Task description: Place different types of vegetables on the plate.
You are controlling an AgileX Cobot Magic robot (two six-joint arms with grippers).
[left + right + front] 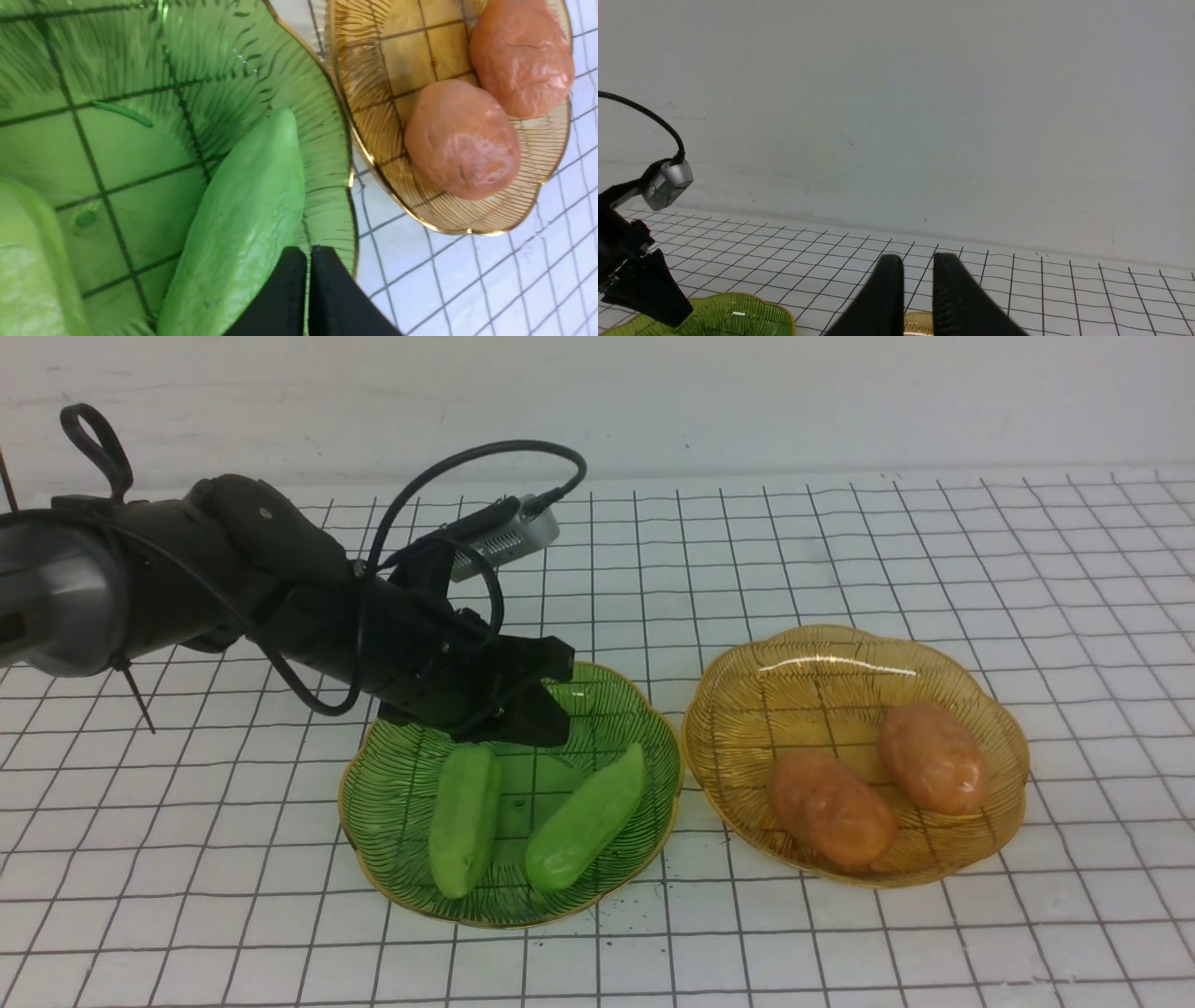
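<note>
Two light-green cucumber-like vegetables lie in the green plate (644,747), one on the left (464,821) and one on the right (586,819). Two orange-brown potato-like vegetables (831,807) (934,758) rest in the amber plate (840,658). My left gripper (558,705) hangs over the back of the green plate, shut and holding nothing. In the left wrist view its fingertips (308,254) touch each other just above one cucumber (243,219). My right gripper (918,270) is raised off to the side, jaws a little apart and empty. It does not show in the front view.
Both plates sit side by side, almost touching, on a white grid-lined table (840,541). A pale wall (653,392) closes the far side. The left arm's cable and wrist camera (509,537) rise above the green plate.
</note>
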